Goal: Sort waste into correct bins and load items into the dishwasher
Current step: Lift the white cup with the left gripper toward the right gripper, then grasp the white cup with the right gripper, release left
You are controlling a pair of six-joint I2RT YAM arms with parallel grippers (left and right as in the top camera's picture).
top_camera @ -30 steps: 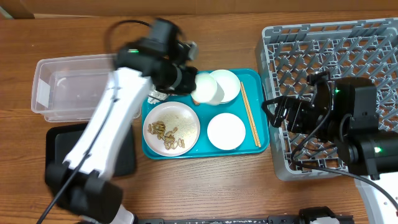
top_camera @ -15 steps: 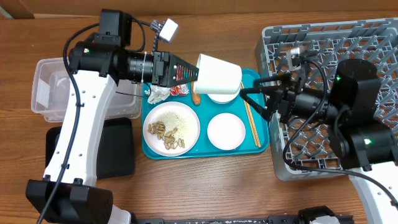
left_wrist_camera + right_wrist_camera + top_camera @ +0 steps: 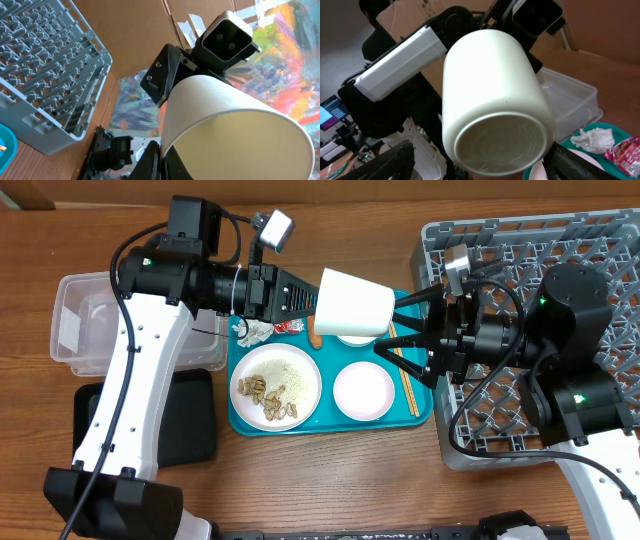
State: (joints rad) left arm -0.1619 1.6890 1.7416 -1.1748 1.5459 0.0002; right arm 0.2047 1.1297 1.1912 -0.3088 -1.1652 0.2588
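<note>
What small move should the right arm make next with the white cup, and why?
Probably close the right pincer on the white cup. The left pincer holds it by the rim above the teal tray, its base faces the right arm, and the right pincer is open, flanking that base.

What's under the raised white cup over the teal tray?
Only the edge of a bowl shows below the white cup; its middle and any contents are covered.
</note>
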